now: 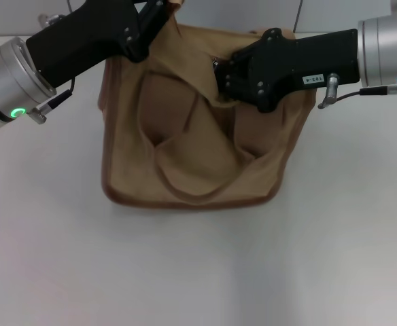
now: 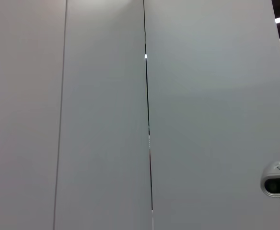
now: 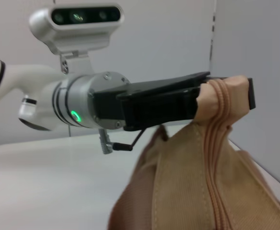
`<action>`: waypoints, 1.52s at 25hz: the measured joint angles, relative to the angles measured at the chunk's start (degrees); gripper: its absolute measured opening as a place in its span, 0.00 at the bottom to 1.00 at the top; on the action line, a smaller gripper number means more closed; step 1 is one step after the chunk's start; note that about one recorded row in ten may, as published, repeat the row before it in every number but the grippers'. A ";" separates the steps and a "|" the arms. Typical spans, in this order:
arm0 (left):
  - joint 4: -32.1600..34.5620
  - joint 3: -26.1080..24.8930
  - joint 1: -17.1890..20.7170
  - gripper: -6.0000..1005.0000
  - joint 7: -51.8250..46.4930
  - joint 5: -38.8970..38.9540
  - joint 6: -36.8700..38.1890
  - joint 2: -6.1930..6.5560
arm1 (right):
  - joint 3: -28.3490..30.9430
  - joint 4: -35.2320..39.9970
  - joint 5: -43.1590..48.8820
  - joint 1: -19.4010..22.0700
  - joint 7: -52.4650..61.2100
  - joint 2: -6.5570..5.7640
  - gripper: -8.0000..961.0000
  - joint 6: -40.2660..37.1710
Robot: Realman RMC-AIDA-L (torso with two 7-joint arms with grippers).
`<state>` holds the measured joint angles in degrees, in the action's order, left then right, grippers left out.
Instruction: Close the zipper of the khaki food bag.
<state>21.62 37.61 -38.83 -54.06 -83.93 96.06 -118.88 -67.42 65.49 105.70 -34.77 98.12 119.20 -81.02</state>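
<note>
The khaki food bag (image 1: 185, 156) stands mid-table, its handles slumped over the front. My left gripper (image 1: 159, 15) reaches in from the upper left and is shut on the bag's far top end. The right wrist view shows that same left gripper (image 3: 225, 92) clamped on bunched khaki cloth. From that clamp the zipper (image 3: 212, 158) runs down along the bag's top. My right gripper (image 1: 219, 80) comes in from the right and rests against the bag's top fabric near the middle. The slider shows at my right gripper's fingertips.
The bag sits on a white table (image 1: 198, 272). A grey panelled wall (image 2: 101, 115) stands behind it. The edge of a camera housing (image 2: 279, 184) shows in the left wrist view.
</note>
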 joint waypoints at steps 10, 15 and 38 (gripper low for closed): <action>0.00 0.01 0.51 0.05 -0.03 0.67 0.29 0.06 | 2.92 -0.68 -0.87 0.39 2.72 -0.07 0.02 -0.73; -0.06 0.01 0.96 0.05 -0.03 1.71 0.36 0.06 | 5.25 -0.35 0.51 0.74 6.68 -0.14 0.01 -0.45; -0.88 0.36 0.75 0.05 -0.08 2.79 0.62 -0.03 | 6.33 -2.19 3.12 -0.31 7.68 -0.03 0.05 -0.23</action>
<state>20.74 37.97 -38.07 -54.14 -81.14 96.68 -118.91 -61.09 63.30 108.81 -35.08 105.81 119.17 -81.25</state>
